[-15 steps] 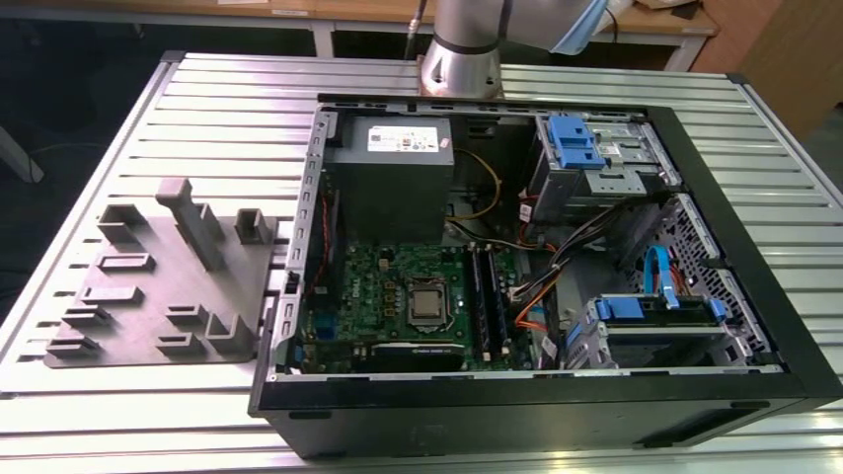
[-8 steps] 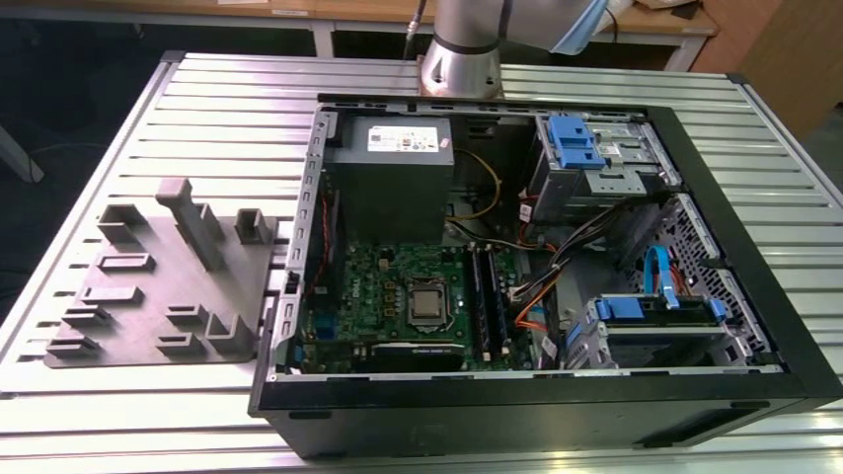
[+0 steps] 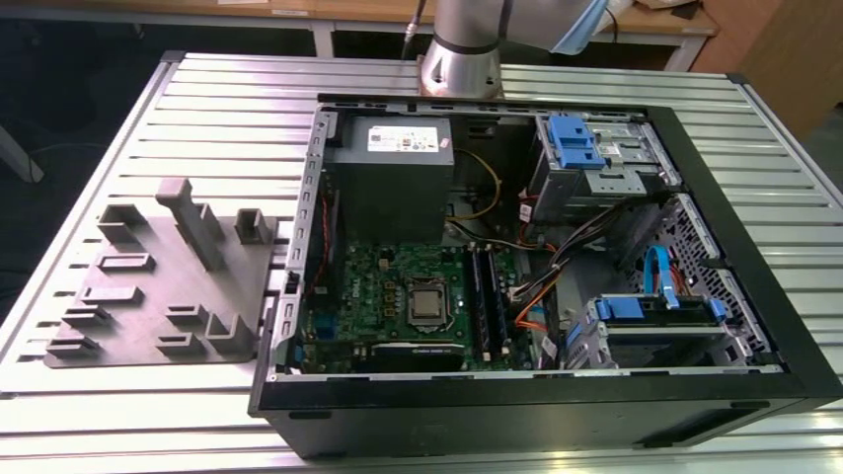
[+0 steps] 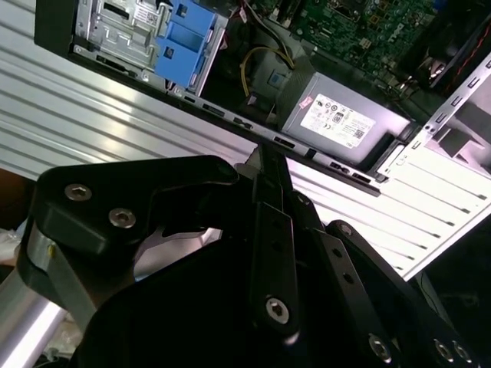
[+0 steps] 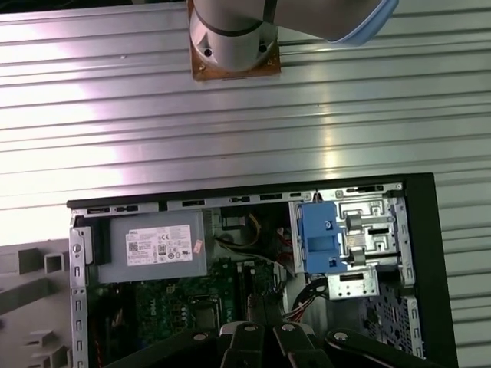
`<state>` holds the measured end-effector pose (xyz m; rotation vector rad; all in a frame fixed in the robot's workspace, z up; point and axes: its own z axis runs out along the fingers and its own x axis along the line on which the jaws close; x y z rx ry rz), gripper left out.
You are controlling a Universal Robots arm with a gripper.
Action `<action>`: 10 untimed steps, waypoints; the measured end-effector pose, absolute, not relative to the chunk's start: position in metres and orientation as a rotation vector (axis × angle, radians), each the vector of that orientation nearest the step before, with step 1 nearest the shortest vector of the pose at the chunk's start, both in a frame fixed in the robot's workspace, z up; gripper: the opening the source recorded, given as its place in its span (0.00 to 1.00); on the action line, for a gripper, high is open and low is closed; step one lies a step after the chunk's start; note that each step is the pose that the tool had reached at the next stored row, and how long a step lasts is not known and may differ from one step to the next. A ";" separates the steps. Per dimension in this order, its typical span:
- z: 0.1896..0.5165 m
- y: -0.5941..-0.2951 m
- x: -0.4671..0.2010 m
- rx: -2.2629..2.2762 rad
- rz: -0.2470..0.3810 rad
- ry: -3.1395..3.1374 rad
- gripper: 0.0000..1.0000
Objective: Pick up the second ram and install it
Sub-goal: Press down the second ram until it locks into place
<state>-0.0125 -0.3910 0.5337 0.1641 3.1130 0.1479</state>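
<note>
Robot fingers, pressed together, hang above the open computer case lying on the bench. Inside the case, the second ram stands seated in a motherboard slot, just beside its twin.

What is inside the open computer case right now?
In the exterior view: a green motherboard, a grey power supply, blue-latched drive bays and cables. Dark memory slots run beside the processor socket; two sticks sit in them.
</note>
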 end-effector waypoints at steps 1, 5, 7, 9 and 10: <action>0.533 -0.392 -0.013 0.164 0.148 3.113 0.07; 0.529 -0.396 -0.013 0.164 0.148 3.113 0.07; 0.528 -0.399 -0.013 0.164 0.148 3.113 0.07; 0.526 -0.401 -0.013 0.164 0.148 3.113 0.07; 0.525 -0.402 -0.013 0.164 0.148 3.113 0.07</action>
